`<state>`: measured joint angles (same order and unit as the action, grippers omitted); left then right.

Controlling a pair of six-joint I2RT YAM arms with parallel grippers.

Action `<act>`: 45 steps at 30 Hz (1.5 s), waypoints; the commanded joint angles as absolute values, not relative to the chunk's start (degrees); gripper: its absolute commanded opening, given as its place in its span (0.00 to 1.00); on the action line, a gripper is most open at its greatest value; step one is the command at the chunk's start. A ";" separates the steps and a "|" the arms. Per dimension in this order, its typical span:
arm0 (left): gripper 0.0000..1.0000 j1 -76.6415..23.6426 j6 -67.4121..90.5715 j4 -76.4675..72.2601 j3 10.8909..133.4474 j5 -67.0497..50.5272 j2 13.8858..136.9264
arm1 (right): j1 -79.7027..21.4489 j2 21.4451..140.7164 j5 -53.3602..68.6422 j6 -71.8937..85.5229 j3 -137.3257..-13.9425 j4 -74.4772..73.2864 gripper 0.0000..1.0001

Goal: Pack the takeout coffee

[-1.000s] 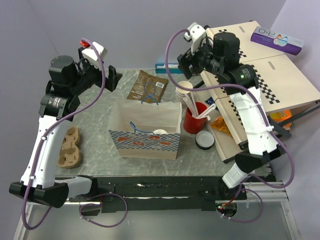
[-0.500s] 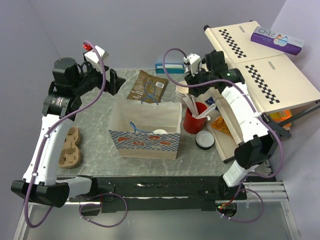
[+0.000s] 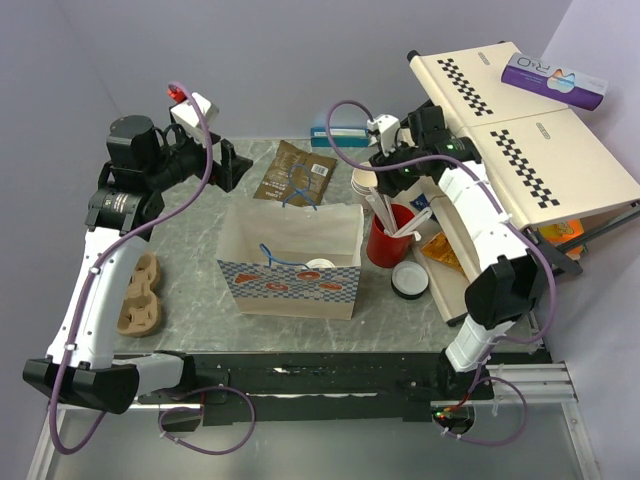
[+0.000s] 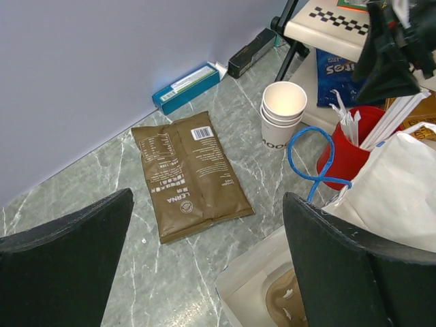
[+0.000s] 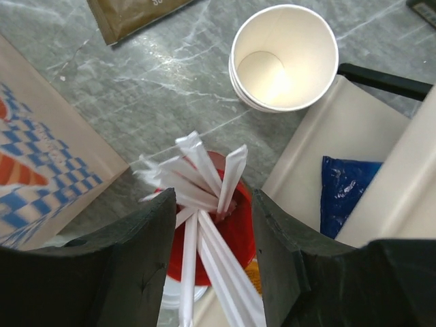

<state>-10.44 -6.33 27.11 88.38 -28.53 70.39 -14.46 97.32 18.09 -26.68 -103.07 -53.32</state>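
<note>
R arm has swung down off the checkered board & now hangs its right gripper straight over the red cup. Its jaws have drawn in approx halfway but are still apart, straddling the white sticks w/ nothing seen clamped. Reads as going for a stick, not the drink, though packing has started, w/ items already in the bag. The takeout coffee, white lid up, sits just near-right of the red cup, almost touching it. It is outside the paper bag, which stands just left of the cup. The lidless cup stack is just behind the red cup. R arm pose: elbow near-right of the cup, forearm stretched back past it, wrist tipped down. The left gripper has barely shifted: well left & behind the red cup, past the bag, left of the brown pouch, jaws wide apart, empty.
</note>
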 commanded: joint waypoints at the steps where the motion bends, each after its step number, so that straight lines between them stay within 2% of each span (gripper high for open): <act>1: 0.97 -9.93 -5.71 26.19 88.68 -29.18 70.05 | -14.24 99.49 17.67 -25.93 -104.67 -50.45 0.55; 10: 0.97 -9.67 -5.27 25.93 89.21 -29.97 71.10 | -14.24 102.74 14.94 -25.22 -105.82 -49.22 0.54; 18: 0.97 -9.58 -5.45 25.75 89.12 -30.15 71.37 | -14.24 104.15 15.55 -24.79 -105.39 -48.08 0.40; 21: 0.97 -9.49 -5.27 25.66 88.95 -30.41 71.63 | -14.24 104.59 15.29 -24.35 -105.73 -47.81 0.33; 24: 0.98 -9.32 -5.27 25.84 89.21 -30.85 71.89 | -14.24 104.68 15.12 -24.35 -106.17 -47.81 0.19; 27: 0.97 -9.32 -5.27 25.75 89.21 -30.94 72.07 | -14.33 103.72 15.12 -24.08 -107.48 -48.77 0.00; 37: 0.97 -9.32 -3.61 23.99 89.30 -32.60 74.18 | -14.59 86.67 13.45 -22.68 -109.42 -51.68 0.00; 45: 0.98 -9.32 -5.01 25.22 92.72 -31.91 76.11 | -14.59 75.68 32.39 -13.81 -116.62 -46.50 0.00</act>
<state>-9.56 -5.10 26.44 89.41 -31.22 76.36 -14.48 80.27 20.38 -20.45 -112.18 -50.87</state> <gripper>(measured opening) 0.975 0.009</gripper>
